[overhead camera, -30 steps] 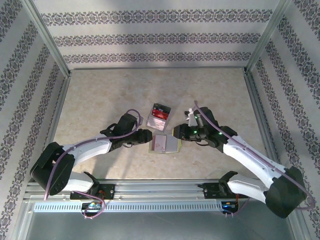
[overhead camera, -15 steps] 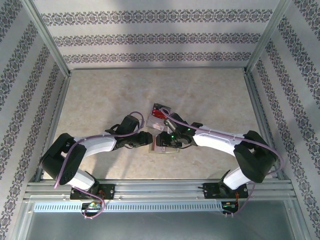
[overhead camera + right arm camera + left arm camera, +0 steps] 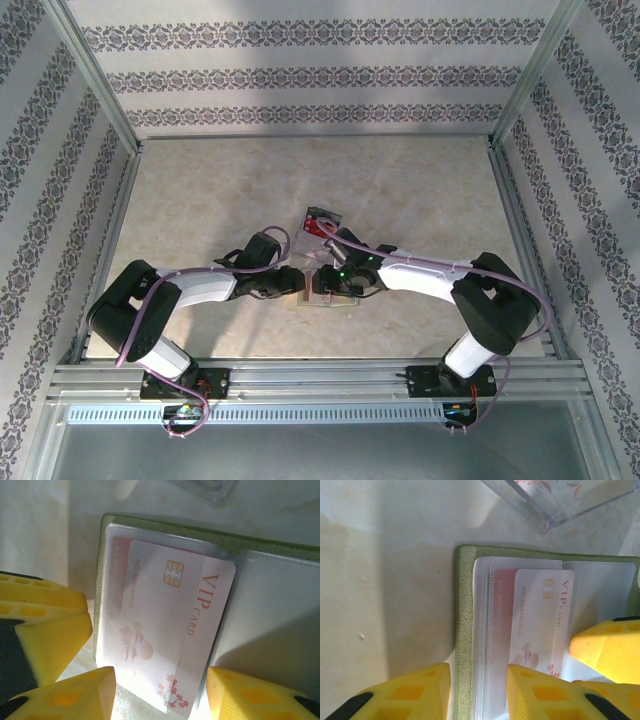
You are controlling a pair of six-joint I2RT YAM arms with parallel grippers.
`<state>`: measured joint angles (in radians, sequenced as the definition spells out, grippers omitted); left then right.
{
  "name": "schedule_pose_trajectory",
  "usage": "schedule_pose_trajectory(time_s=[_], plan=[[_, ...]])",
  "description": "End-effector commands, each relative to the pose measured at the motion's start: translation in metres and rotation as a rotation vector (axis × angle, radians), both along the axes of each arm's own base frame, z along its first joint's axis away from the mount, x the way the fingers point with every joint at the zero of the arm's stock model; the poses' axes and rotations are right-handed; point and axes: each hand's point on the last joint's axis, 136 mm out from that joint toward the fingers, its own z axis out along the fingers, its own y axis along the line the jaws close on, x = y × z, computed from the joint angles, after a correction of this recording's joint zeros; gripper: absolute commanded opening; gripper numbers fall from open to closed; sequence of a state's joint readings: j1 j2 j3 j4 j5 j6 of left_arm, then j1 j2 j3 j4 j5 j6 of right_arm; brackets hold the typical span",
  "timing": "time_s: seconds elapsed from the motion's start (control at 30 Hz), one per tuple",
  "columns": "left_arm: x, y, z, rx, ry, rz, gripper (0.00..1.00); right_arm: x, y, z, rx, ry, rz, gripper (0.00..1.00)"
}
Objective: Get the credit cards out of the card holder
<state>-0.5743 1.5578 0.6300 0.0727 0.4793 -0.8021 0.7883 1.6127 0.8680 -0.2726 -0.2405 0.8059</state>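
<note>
The card holder (image 3: pixel 330 299) lies open on the table, green outside (image 3: pixel 462 630) with clear sleeves inside (image 3: pixel 270 610). A pale credit card (image 3: pixel 540 615) marked VIP, with a gold chip, lies skewed half out of a sleeve (image 3: pixel 165 630). A reddish card (image 3: pixel 503 597) shows through the sleeve under it. My left gripper (image 3: pixel 475 690) is open and straddles the holder's left edge, one finger on the table, the other on the sleeves. My right gripper (image 3: pixel 159 680) is open, its fingers either side of the pale card's protruding end. Both grippers meet over the holder (image 3: pixel 318 282).
A small clear plastic box (image 3: pixel 322 222) with red and black contents stands just beyond the holder, its corner close (image 3: pixel 560 500). The right gripper's finger (image 3: pixel 610 650) sits close to my left fingers. Striped walls and metal rails bound the table.
The right arm has swung in from the right over the holder and its jaws have widened. The left gripper has narrowed a little and edged toward the holder.
</note>
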Motion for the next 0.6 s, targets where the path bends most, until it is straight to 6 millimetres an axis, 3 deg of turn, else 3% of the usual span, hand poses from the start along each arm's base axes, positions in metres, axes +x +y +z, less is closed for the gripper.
schedule_pose_trajectory(time_s=[0.0,0.33,0.57], plan=[[0.000,-0.002,-0.003,-0.018,0.005,-0.003,0.34,0.005,0.003,-0.002,-0.017,-0.014,-0.005,0.51],[-0.002,-0.007,-0.006,-0.031,0.013,-0.009,0.29,0.007,0.022,0.003,0.082,-0.018,0.018,0.50],[-0.001,-0.004,-0.002,-0.017,-0.009,0.000,0.32,0.006,0.023,0.006,0.086,-0.023,0.033,0.49]])
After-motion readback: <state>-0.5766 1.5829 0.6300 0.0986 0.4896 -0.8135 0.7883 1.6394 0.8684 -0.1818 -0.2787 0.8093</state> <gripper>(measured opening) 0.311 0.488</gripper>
